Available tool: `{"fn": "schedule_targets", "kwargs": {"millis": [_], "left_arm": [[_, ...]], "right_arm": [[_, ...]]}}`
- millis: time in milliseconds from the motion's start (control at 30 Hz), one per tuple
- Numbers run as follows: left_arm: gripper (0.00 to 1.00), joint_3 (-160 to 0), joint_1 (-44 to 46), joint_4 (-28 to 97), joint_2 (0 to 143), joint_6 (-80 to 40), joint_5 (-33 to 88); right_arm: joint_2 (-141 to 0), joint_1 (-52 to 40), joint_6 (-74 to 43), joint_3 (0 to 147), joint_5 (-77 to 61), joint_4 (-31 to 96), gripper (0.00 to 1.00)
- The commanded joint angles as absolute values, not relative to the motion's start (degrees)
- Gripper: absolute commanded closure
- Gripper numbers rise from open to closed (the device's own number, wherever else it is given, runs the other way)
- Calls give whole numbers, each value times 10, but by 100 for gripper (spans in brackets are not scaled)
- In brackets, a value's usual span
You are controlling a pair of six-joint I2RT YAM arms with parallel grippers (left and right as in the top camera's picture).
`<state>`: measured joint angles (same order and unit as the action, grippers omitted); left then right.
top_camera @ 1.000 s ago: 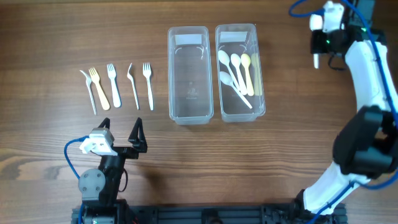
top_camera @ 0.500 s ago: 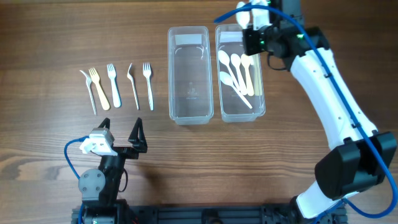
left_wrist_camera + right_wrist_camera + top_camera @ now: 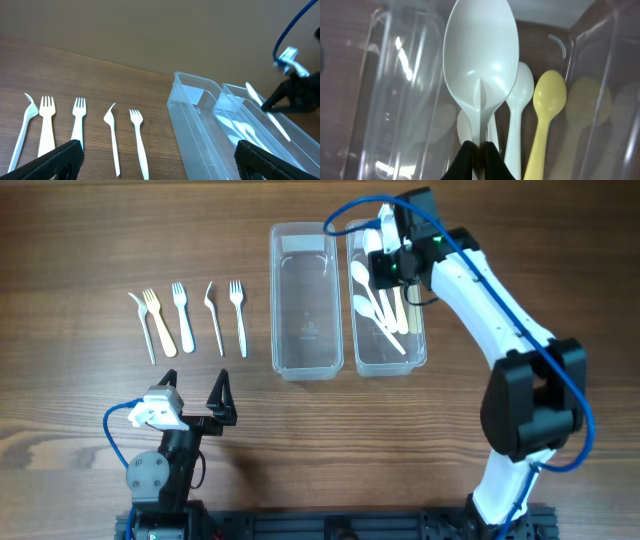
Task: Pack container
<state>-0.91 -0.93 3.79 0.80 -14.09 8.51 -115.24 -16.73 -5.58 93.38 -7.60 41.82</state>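
One bench is carrying the right container at 1 o'clock. The right end effector, having swung in from 2 o'clock, is clenching a white spoon above it. The left end effector is idling released at 7 o'clock, unmoved.

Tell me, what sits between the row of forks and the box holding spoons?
One empty clear box, close beside the spoon box, with the forks off to its other side. The overhead view shows this best.

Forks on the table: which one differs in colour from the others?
The second fork from the left of the row in the overhead view: it is pale yellow, while the other four forks are white.
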Motion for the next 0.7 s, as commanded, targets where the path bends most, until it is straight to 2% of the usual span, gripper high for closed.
{"fn": "schedule_targets", "kwargs": {"millis": [0, 33, 67, 100, 167, 200, 267, 433, 667], "left_arm": [[0, -5, -14, 36, 4, -146, 94], [0, -5, -14, 36, 4, -146, 94], [0, -5, -14, 36, 4, -146, 94], [0, -5, -14, 36, 4, -146, 94], [0, -5, -14, 36, 4, -146, 94], [0, -5, -14, 36, 4, -146, 94], [0, -5, -14, 36, 4, -146, 94], [0, -5, -14, 36, 4, -146, 94], [0, -5, -14, 36, 4, -146, 94]], "right_arm": [[-1163, -170, -81, 931, -84, 422, 81], [-1163, -170, -81, 931, -91, 423, 60], [-1163, -170, -81, 931, -97, 423, 45], [-1161, -170, -81, 931, -105, 423, 34], [-1154, -168, -81, 938, -128, 428, 18], [-1147, -166, -81, 946, -136, 432, 1], [-1126, -164, -82, 959, -125, 434, 0], [-1063, -138, -90, 961, 14, 440, 1], [-1000, -45, -84, 961, 91, 474, 1]]}}
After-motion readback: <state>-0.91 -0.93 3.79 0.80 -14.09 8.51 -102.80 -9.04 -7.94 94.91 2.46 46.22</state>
